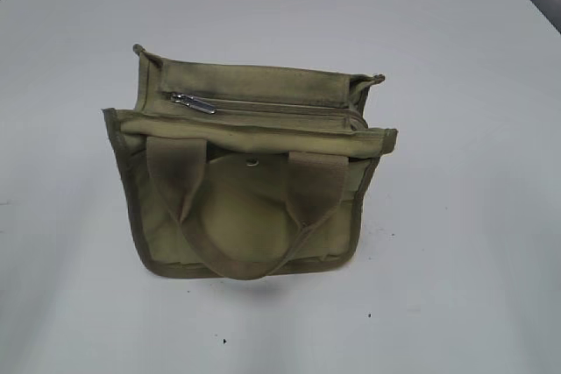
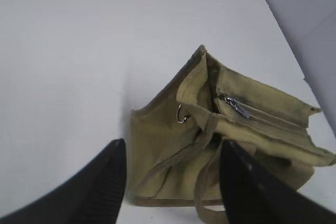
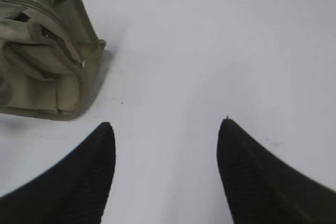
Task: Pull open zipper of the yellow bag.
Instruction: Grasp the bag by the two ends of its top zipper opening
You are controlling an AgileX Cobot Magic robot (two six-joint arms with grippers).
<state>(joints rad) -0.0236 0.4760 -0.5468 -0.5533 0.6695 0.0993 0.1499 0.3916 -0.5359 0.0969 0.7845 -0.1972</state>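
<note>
Two grippers hang over the white table (image 1: 473, 243), and neither holds or touches anything. From the left wrist view, the left gripper (image 2: 173, 182) has its black jaws spread wide, with the near face of the yellow bag (image 1: 250, 172) showing in the gap between them, further off. From the right wrist view, the right gripper (image 3: 165, 174) is spread wide too, over bare tabletop, with one corner of the bag off to the side and apart from it.

One bag stands upright mid-table. Nearest me hangs its webbing handle (image 1: 245, 208), drooping down the front, with a small snap (image 1: 253, 162) between its ends. Behind, along the top, runs one zipper (image 1: 263, 105), its silver pull tab (image 1: 193, 103) at the left end. I cannot see what is inside the bag.
</note>
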